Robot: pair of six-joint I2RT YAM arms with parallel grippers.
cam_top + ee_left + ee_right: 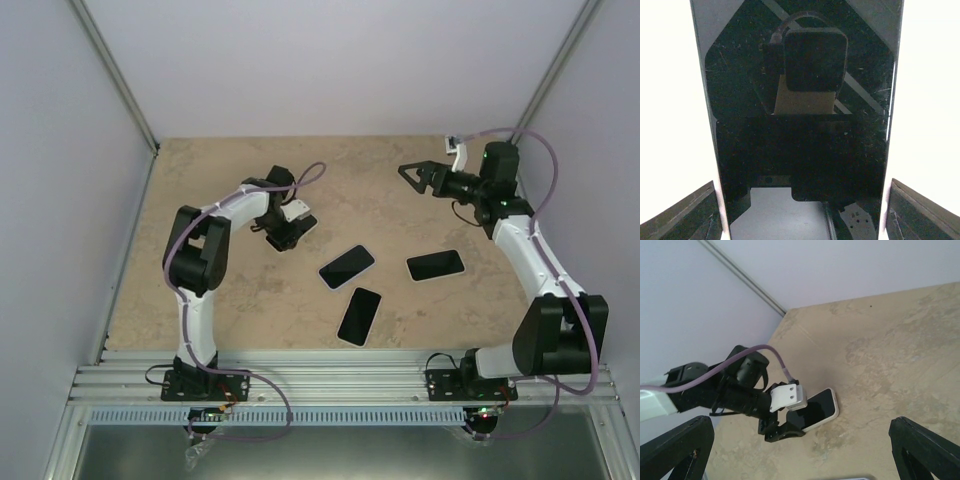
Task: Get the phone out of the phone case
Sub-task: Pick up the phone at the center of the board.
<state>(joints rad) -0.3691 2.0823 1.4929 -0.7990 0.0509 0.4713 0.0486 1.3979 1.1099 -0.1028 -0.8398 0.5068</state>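
Starting nearest the arm bases, three loose dark phones lie flat on the table [250,310]. The nearest phone [359,315] is closest to the bases, and the middle phone [347,266] is just beyond it at 11 o'clock. The right-hand phone [436,265] sits at 3 o'clock from the middle one.

A fourth device, the task's phone [815,411], lies at 10 o'clock from the middle phone, screen up. It is still seated in its white case [834,409], whose rim wraps the glass.

The left gripper [285,233] is down over the near end of this phone. In the left wrist view the black screen fills the gap, and the two fingers [685,215] stand right against its long edges. I cannot tell whether they actually squeeze it.

Farther back, at 1 o'clock from the middle phone, the right gripper [412,177] hangs above the table. Its jaws are spread wide with nothing between them.

That makes four phones and one plainly visible case.
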